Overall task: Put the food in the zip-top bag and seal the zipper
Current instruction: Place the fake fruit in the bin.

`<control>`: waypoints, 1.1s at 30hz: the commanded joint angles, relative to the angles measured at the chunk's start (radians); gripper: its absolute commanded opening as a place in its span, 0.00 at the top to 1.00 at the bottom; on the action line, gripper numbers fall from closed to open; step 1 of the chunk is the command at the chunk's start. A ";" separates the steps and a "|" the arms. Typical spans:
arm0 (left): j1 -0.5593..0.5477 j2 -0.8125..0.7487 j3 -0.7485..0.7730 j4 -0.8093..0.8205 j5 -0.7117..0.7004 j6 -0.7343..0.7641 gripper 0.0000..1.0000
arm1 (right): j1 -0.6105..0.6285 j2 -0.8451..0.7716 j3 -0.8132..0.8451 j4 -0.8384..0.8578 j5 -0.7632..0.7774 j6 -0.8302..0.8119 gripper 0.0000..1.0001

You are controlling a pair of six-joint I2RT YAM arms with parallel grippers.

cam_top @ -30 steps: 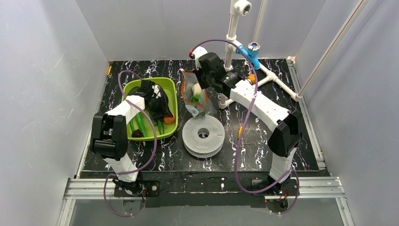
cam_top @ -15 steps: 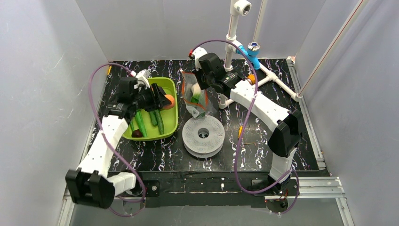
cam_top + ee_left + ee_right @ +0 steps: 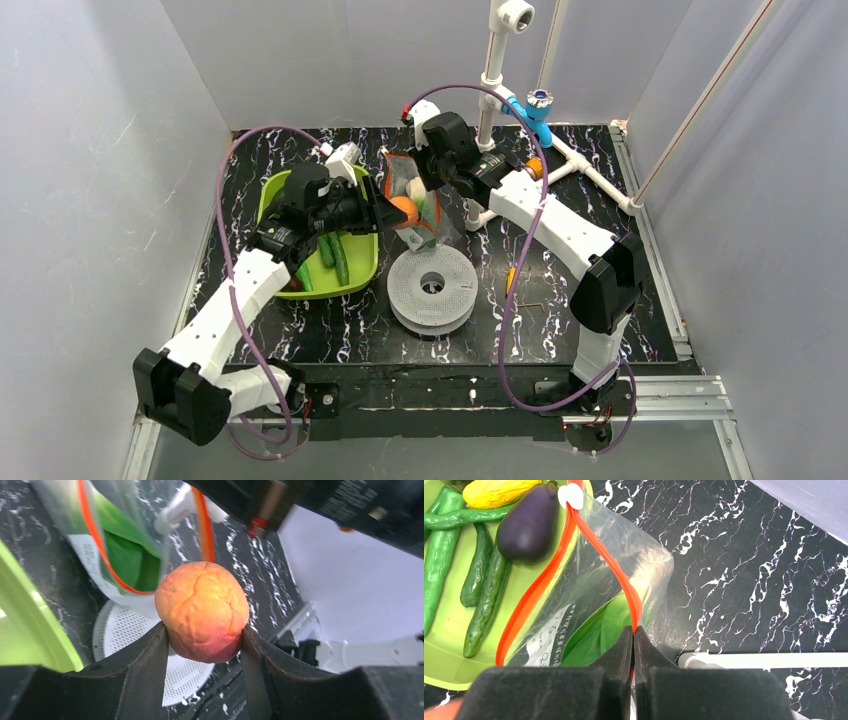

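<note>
Inspection found the task part done. The zip-top bag [image 3: 421,212] stood upright just beyond the far edge of the white perforated disc [image 3: 455,296], its mouth open. The zipper [image 3: 634,611] was unsealed, and its two orange-red strips were spread apart. The right gripper [image 3: 633,634] had its jaws fully closed, pinching one zipper strip and holding the mouth up. The left gripper [image 3: 204,632] had its jaws part-way open, clamped on the orange-red round fruit [image 3: 202,611]. It held the fruit above the disc's far-left edge, close beside the bag mouth and not yet inside. One item was counted in the bag, the white-and-green leafy stalk [image 3: 596,632]. The green tray [image 3: 340,287], just left of the disc, held one purple eggplant [image 3: 526,522], one yellow piece [image 3: 494,491] and at least four long green peppers or cucumbers [image 3: 488,605]; overlap prevented a firmer count. Of the food seen, one piece was bagged, one was in the grip and at least six were waiting. In the inspector's judgement, what remained was dropping in the fruit, moving over the tray's contents and closing the zipper. Also counted were two arms, one bag, one tray and one disc.
</note>
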 commanded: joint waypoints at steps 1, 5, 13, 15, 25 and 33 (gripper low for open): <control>0.002 0.051 0.069 0.018 -0.126 0.035 1.00 | -0.001 -0.065 0.012 0.040 -0.018 0.022 0.99; 0.001 0.127 0.121 0.002 -0.129 0.031 1.00 | -0.001 -0.068 0.017 0.037 -0.024 0.025 0.99; 0.002 0.267 0.244 -0.059 -0.166 0.013 0.76 | 0.000 -0.071 0.020 0.038 -0.041 0.034 0.99; 0.004 0.296 0.301 -0.114 -0.204 0.019 0.53 | 0.001 -0.070 0.019 0.038 -0.041 0.034 0.99; 0.012 0.276 0.303 -0.173 -0.224 0.049 0.22 | 0.001 -0.070 0.005 0.043 -0.037 0.030 0.99; 0.034 0.107 0.174 -0.237 -0.295 0.104 0.24 | 0.001 -0.064 0.000 0.045 -0.034 0.022 0.99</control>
